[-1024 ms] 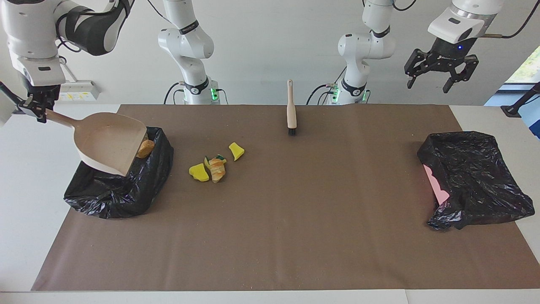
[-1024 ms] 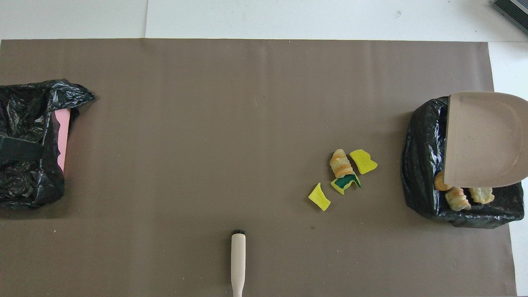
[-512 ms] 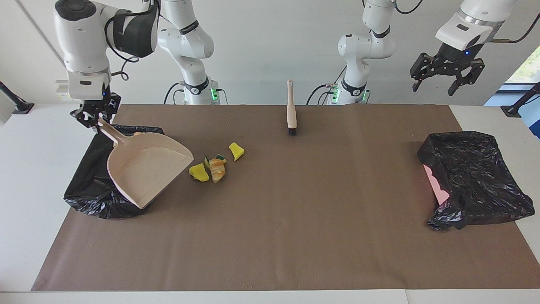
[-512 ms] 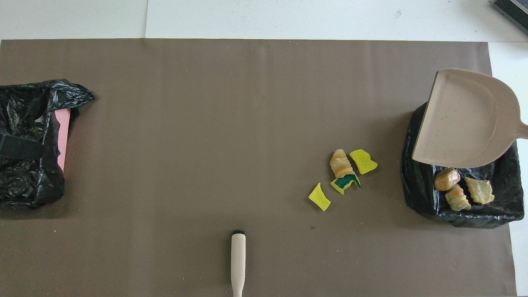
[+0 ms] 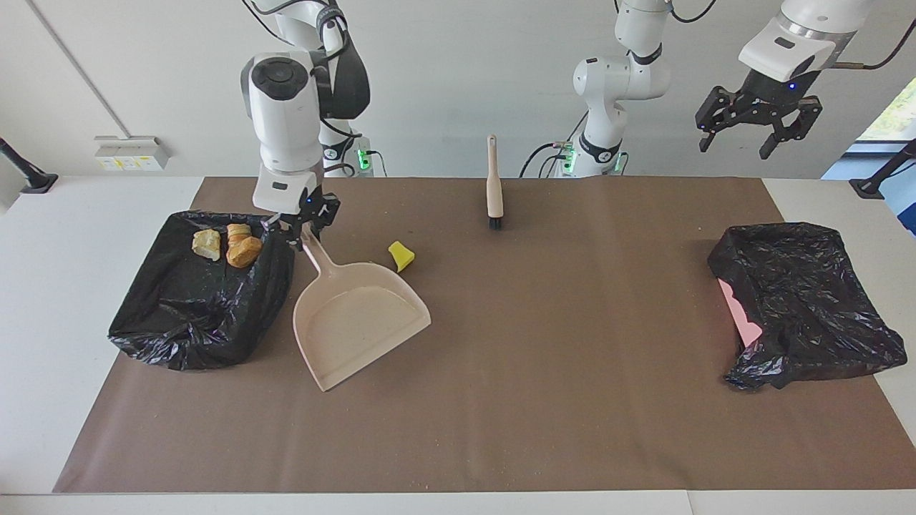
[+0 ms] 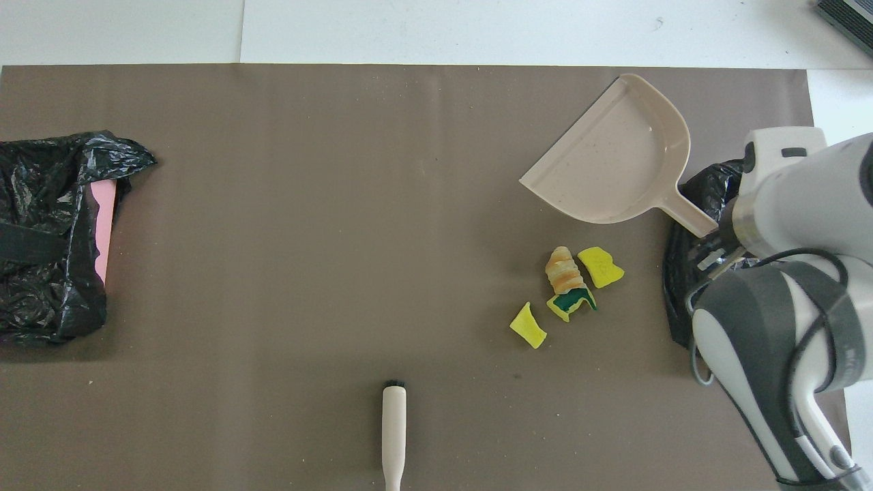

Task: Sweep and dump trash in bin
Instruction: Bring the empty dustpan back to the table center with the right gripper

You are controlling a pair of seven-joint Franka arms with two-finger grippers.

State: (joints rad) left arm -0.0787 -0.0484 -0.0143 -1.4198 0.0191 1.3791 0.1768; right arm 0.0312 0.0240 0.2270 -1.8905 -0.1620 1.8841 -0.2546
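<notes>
My right gripper (image 5: 299, 227) is shut on the handle of the beige dustpan (image 5: 358, 322), which hangs tilted and empty over the mat beside the black-lined bin (image 5: 200, 307). The gripper (image 6: 716, 235) and the dustpan (image 6: 614, 164) also show in the overhead view. Tan and orange lumps (image 5: 243, 247) lie in the bin. On the mat lie a striped roll (image 6: 563, 269), a yellow sponge bit (image 6: 601, 266), a green-backed bit (image 6: 571, 302) and another yellow bit (image 6: 528, 325). In the facing view the dustpan hides all but one yellow bit (image 5: 401, 255). My left gripper (image 5: 737, 146) waits open, high over its end of the table.
The beige hand brush (image 5: 493, 186) lies on the mat near the robots, also seen from overhead (image 6: 393, 436). A second black bag (image 5: 801, 300) with a pink edge (image 5: 741, 315) sits at the left arm's end. My right arm hides most of the bin (image 6: 685, 300) from overhead.
My right arm has swung the dustpan off the bin and out over the mat past the scraps. The lumps in the bin now show. The left gripper has barely moved.
</notes>
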